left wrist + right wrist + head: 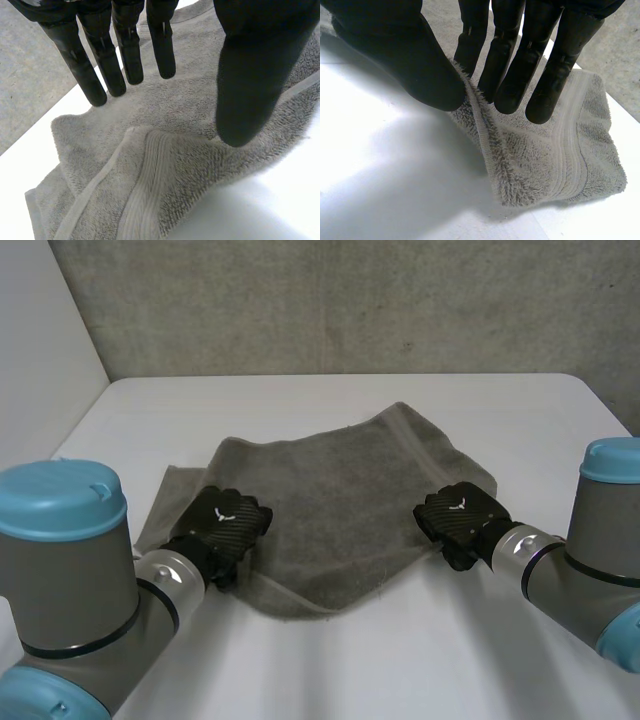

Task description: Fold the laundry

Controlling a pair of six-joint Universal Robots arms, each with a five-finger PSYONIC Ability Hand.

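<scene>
The right hand pinches the right edge of the towel between thumb and fingers; the left hand, fingers straight, holds nothing over its near-left part. The towel lies rumpled mid-table — the left probably needs a matching pinch before both lift evenly.

towel x1 | left robot hand + right robot hand = 2 | table x1

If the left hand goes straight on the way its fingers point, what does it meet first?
Probably the towel, spread just beyond the left hand; the gap between them is hard to judge.
</scene>
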